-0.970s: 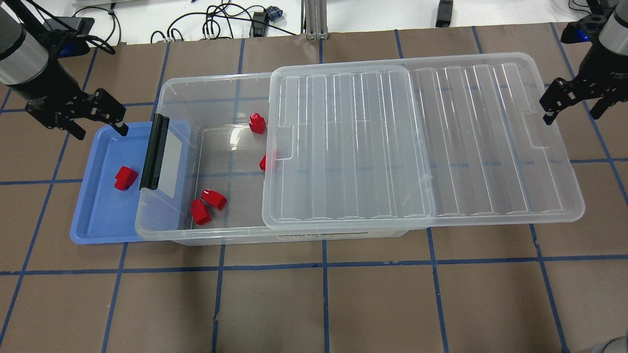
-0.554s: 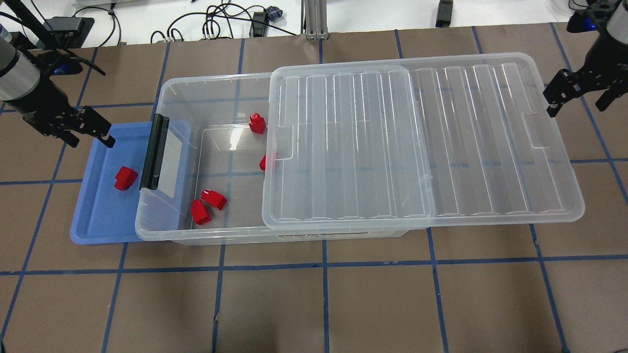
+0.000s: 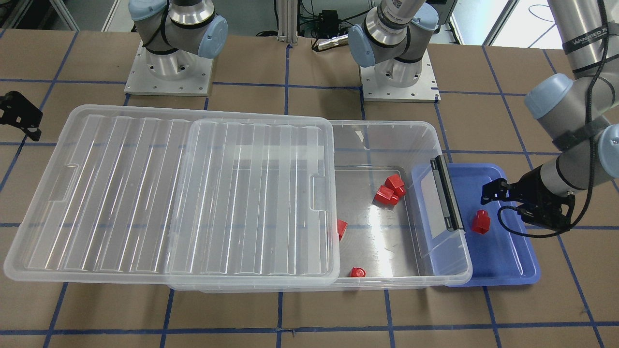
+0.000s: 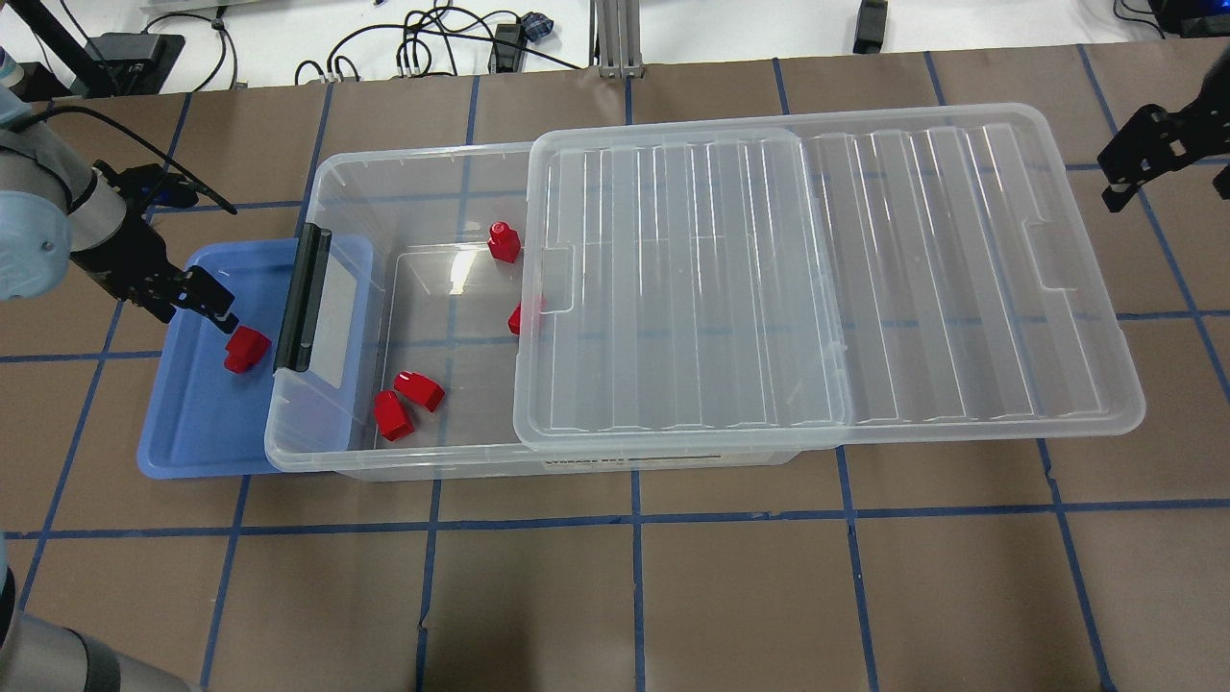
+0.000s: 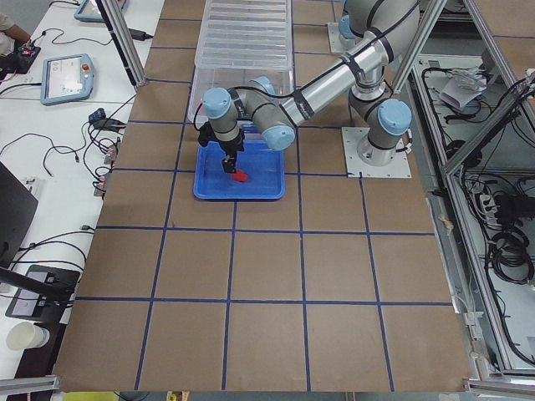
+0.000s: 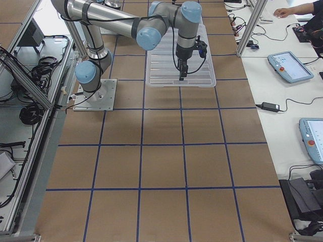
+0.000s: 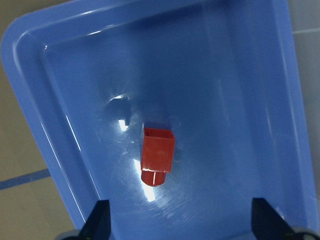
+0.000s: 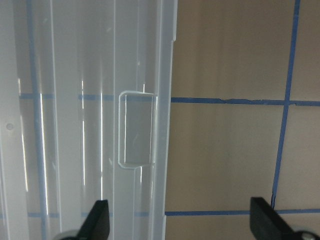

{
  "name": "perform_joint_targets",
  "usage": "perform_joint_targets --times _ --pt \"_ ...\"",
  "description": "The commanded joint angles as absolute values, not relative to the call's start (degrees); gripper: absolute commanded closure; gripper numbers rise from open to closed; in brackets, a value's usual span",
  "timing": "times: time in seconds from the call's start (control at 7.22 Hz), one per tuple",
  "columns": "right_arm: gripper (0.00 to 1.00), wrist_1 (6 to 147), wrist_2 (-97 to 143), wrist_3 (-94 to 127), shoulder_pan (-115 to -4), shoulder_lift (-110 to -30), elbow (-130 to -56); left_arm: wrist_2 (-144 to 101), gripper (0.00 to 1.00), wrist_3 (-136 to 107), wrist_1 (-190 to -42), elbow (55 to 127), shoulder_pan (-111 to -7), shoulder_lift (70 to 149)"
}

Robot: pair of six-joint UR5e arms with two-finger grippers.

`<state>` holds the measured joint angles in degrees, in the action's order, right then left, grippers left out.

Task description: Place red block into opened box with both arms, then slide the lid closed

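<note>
One red block (image 4: 246, 348) (image 3: 480, 222) (image 7: 158, 155) lies on its side in the blue tray (image 4: 197, 432). My left gripper (image 4: 200, 300) (image 3: 494, 192) (image 7: 182, 226) hangs open just above it, nothing between its fingers. The clear box (image 4: 423, 154) (image 3: 387, 124) is open at its black-handled end (image 4: 302, 298) and holds several red blocks (image 4: 407, 402). The ribbed clear lid (image 4: 826, 279) (image 3: 145, 193) (image 8: 75, 100) covers the rest and overhangs the far end. My right gripper (image 4: 1132, 156) (image 3: 19, 115) (image 8: 181, 226) is open above the table beside the lid's notched end.
The box's handle end rests over the blue tray's (image 3: 512, 261) inner edge. Brown table paper with blue tape lines (image 4: 634, 519) surrounds the box. Cables (image 4: 423, 38) lie beyond the table's far edge. Both arm bases (image 3: 169, 72) stand behind the box.
My left gripper has dropped over the blue tray, close to the red block. My right gripper has drawn back and away from the lid's end. The box, lid and blocks have not moved.
</note>
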<state>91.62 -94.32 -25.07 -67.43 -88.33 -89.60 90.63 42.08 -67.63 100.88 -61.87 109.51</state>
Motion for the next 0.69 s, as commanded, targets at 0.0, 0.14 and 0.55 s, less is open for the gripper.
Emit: perform_joint_targets --times 0.0,0.14,0.55 --pt "0.0 89.13 -94.3 -25.14 -68.02 -90.52 -89.74 93.67 0.0 42.36 -57.81 106.92 -61.26 111.7" --pt "0.0 89.64 -94.74 -25.66 -68.03 -89.57 -90.0 93.26 0.0 42.45 -51.31 109.75 -61.35 112.32" --pt "0.0 90.0 -94.75 -25.84 -67.85 -88.77 -89.65 90.55 0.04 42.45 -50.8 109.69 -62.75 112.24"
